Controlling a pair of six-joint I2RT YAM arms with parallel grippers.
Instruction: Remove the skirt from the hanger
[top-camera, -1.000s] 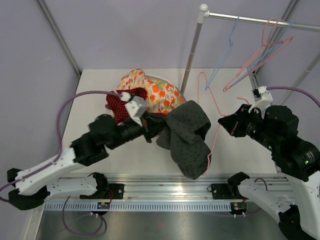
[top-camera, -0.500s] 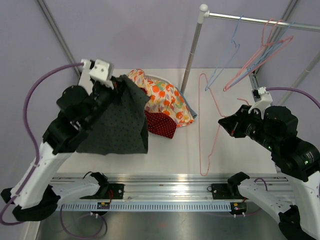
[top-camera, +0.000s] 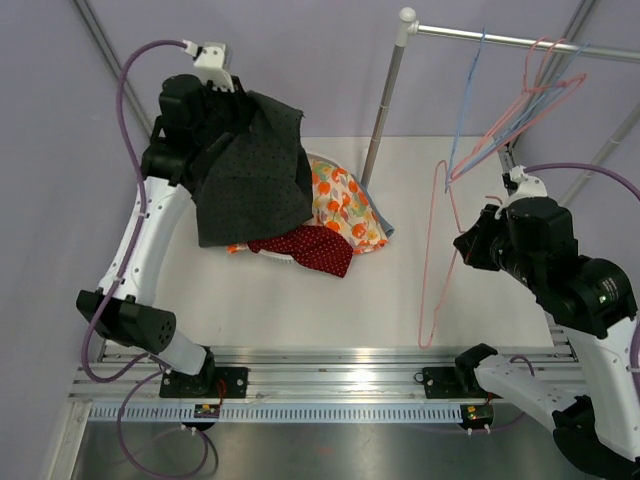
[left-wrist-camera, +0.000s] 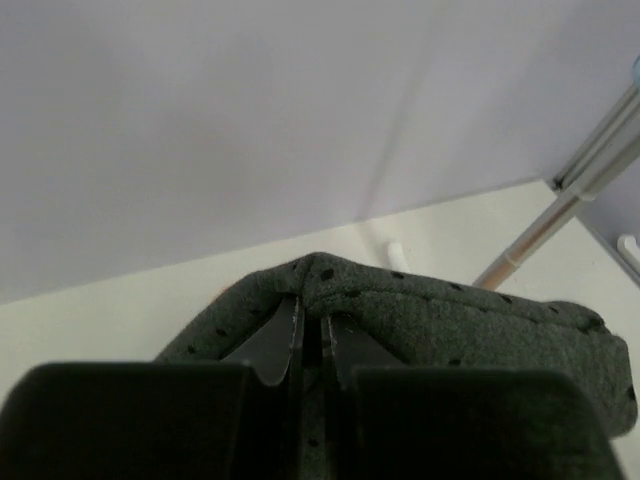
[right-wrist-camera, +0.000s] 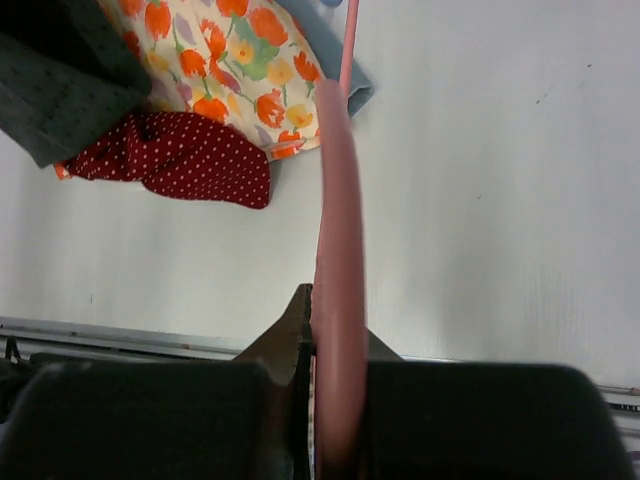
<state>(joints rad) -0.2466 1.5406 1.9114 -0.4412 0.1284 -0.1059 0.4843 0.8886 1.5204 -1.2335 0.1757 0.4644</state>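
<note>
Fingers (left-wrist-camera: 278, 345) on the left gripper (left-wrist-camera: 310, 335) are pinched tight on a fold of the dark dotted skirt (top-camera: 250, 170). It's held up well left of the rack pole (top-camera: 385, 100), overlapping the floral clothes pile (top-camera: 340, 200) by the pole's foot. Right gripper (right-wrist-camera: 325, 335) is clamped on the pink hanger (top-camera: 432, 260), which hangs bare just right of the pole.

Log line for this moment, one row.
left gripper shut on skirt, aloft | right gripper shut on pink hanger | skirt off hanger
</note>
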